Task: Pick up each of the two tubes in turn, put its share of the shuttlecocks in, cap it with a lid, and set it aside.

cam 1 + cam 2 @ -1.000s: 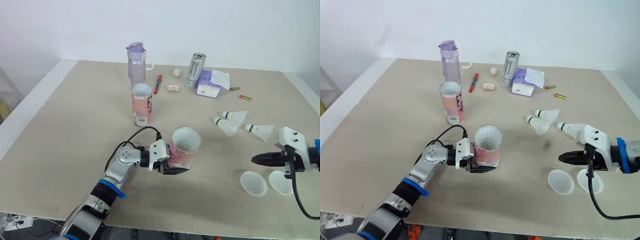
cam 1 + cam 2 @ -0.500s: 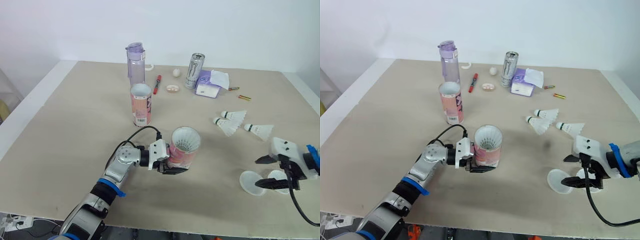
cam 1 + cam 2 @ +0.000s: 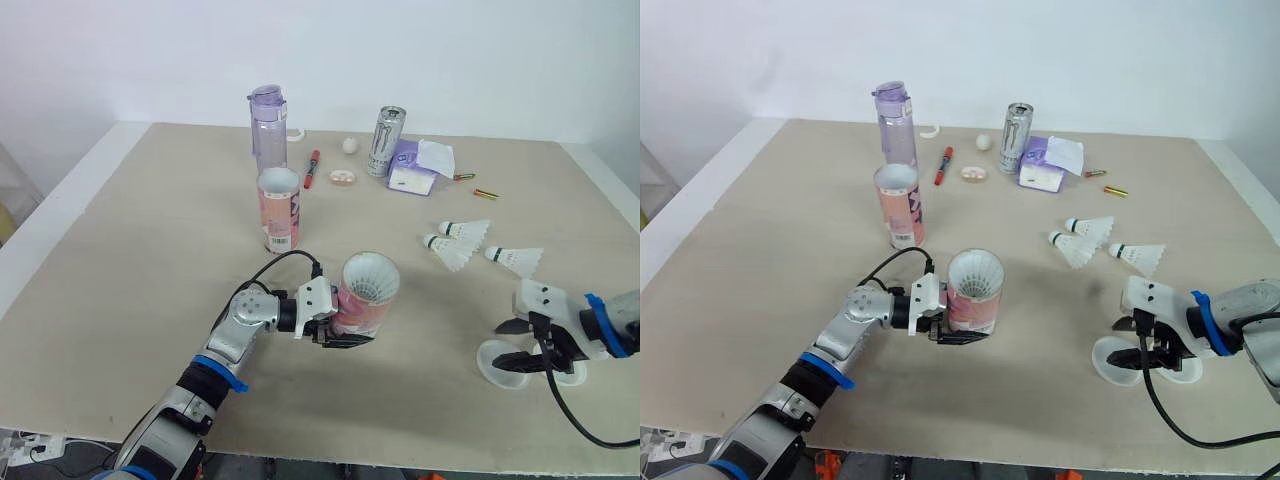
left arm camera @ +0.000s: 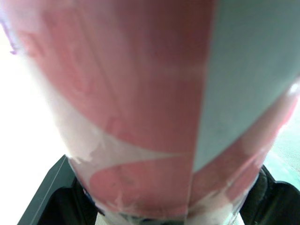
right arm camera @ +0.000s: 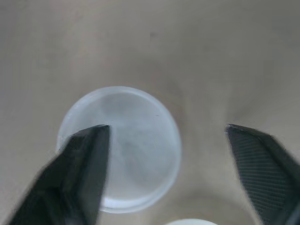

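Beige table (image 3: 150, 260) before a white wall. The left gripper (image 3: 345, 330) is clamped on the lower body of a pink tube (image 3: 366, 300), holding it upright and mouth up near the table's front edge. White shuttlecocks (image 3: 372, 277) show at its rim. This grip apparently steadies the filled tube for capping. The right gripper (image 3: 512, 344) hangs low, its fingers spread wide over a clear lid (image 5: 126, 154) that lies flat. One finger is above the lid's rim and the other well beside it, judged as the approach to a pickup. Another lid (image 3: 1185, 374) lies just beside.

Three loose shuttlecocks (image 3: 450, 252) lie farther back, probably the share of the second tube (image 3: 279, 208), which stands open. It carries a barcode sticker near its base, but neither tube's printing can be read. A can (image 3: 385, 128) bears a claw-like mark, its lettering too small to read.
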